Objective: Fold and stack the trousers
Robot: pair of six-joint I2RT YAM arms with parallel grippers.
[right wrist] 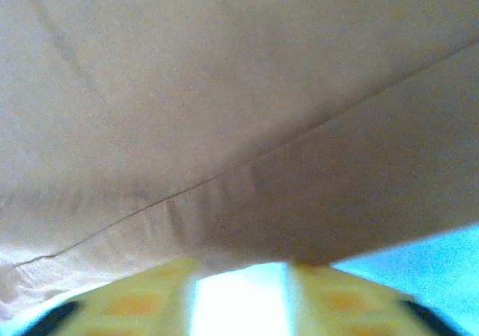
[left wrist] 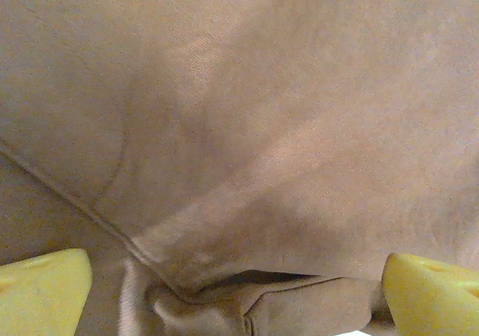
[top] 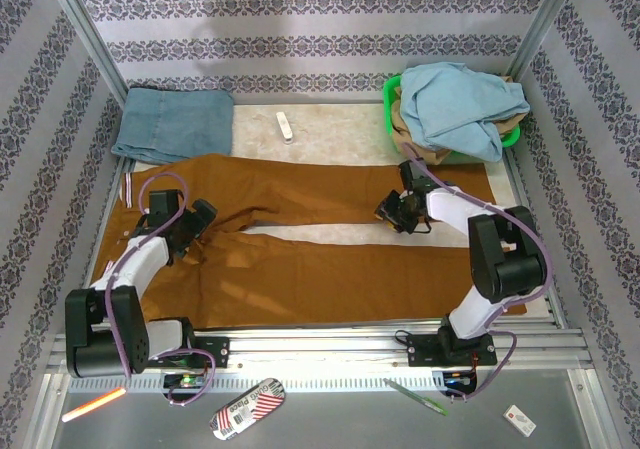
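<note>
The trousers (top: 300,279) lie spread flat on the table (top: 340,124), waist to the left. The left gripper (top: 190,226) hangs over the crotch, jaws wide apart. The right gripper (top: 398,212) shows a gap between its jaws at the far leg's inner edge. I'd catch that edge squarely before lifting. The right wrist view shows the inner edge at the fingertips, while the overhead view shows how the whole garment lies

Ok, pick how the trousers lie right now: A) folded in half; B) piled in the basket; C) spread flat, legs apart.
C: the trousers lie spread out flat, both legs running to the right with a gap between them, outside the basket.
</note>
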